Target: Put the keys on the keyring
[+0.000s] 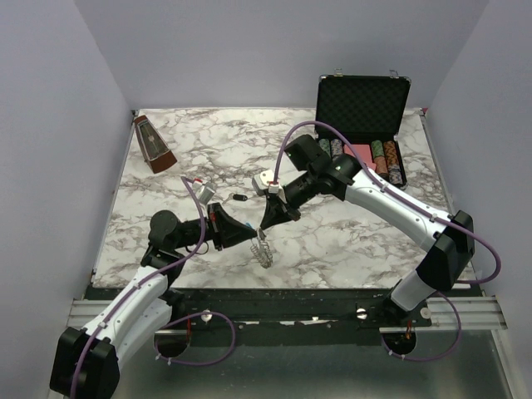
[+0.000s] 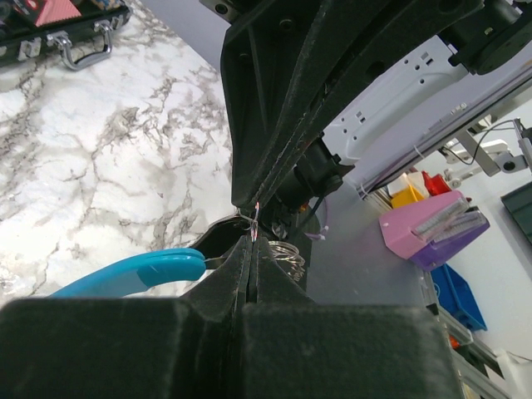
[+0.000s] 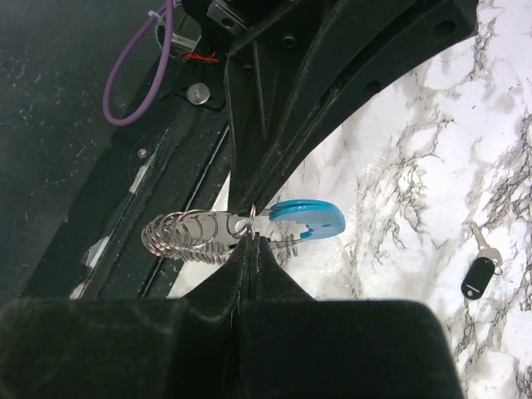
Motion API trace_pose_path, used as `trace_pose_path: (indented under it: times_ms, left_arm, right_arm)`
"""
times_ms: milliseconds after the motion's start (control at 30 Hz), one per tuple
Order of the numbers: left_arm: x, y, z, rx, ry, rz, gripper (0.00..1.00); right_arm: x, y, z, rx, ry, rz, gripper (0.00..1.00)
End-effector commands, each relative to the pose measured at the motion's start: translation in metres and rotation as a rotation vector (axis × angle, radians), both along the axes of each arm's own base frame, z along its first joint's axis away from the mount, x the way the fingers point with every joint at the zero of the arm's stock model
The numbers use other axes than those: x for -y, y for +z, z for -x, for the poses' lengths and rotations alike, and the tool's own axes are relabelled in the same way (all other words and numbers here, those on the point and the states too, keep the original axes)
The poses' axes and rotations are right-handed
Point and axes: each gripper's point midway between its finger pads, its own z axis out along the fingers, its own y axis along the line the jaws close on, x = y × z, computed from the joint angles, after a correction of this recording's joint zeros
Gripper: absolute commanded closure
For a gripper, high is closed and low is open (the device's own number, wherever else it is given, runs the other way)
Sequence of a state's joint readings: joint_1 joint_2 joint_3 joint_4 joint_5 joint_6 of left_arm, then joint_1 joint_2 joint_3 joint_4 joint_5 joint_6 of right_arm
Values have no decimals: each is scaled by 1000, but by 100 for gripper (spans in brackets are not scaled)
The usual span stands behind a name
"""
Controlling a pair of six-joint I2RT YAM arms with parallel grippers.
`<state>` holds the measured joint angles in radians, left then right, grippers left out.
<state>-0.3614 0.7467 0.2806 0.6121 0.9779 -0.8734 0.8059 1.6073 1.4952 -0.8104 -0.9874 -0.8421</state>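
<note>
The keyring [image 1: 262,249], a cluster of silvery wire loops with a light blue curved piece, hangs well above the marble table near its front edge. Both grippers pinch it from opposite sides. My left gripper [image 1: 251,230] is shut on a thin loop of it; the left wrist view shows the loop at the fingertips [image 2: 252,223], the blue piece [image 2: 141,270] to the left and the coils [image 2: 284,254] to the right. My right gripper [image 3: 253,234] is shut on a small ring beside the blue piece [image 3: 309,219] and coils [image 3: 179,234]. One black-headed key [image 1: 239,198] lies on the table, also in the right wrist view [image 3: 480,275].
An open black case [image 1: 362,104] with striped poker chips stands at the back right; its metal handle [image 2: 87,46] shows in the left wrist view. A brown metronome [image 1: 154,143] stands at the back left. The table's front edge lies well below the keyring.
</note>
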Motion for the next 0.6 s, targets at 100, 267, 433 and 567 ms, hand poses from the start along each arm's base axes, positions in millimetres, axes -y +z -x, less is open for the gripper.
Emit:
trace_pose_path:
  times_ms: [100,267,433,567]
  left_arm:
    - [1,-6,10,-9,-119,-95,100]
    - [2,-8,12,-10,-166,-136,100]
    - [4,-6,16,-32,-243,-136,100]
    - [5,-6,17,-68,-286,-136,100]
  right_arm:
    - [0,17,7,83,73,-70,99]
    - [2,12,13,86,113,-82,99]
    - [4,8,17,107,153,-95,99]
    - [4,4,18,122,176,-105,99]
